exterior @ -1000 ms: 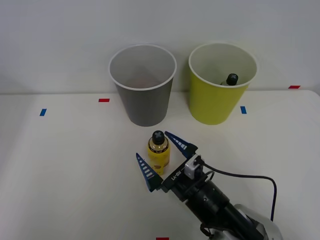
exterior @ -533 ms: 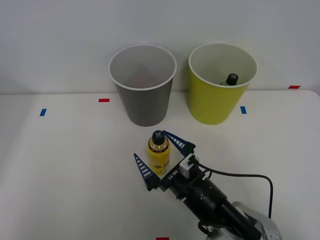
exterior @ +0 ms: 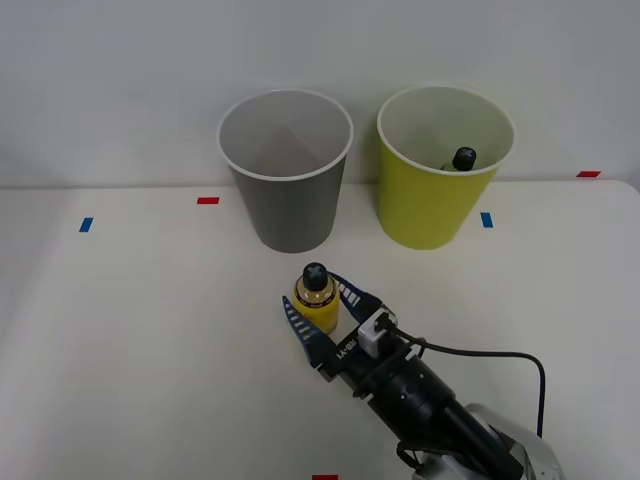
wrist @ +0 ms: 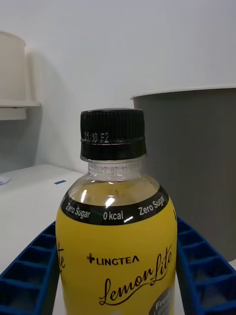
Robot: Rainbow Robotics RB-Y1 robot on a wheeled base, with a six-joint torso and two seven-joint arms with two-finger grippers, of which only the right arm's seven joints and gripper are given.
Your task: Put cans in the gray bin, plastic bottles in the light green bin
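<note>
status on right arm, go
Right tool closing on yellow bottle, upright on table. One bottle already in light green bin. Gray bin just behind; path right clear.

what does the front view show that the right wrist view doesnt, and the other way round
Only the front view shows the light green bin with a black-capped bottle inside it, the open mouth of the gray bin, and the red tape marks on the table. Only the right wrist view shows the yellow bottle's label print, "Zero Sugar", "0 kcal", "LINGTEA". Both show that yellow bottle standing upright between the blue fingers of the right pincer, with the gray bin behind it.
</note>
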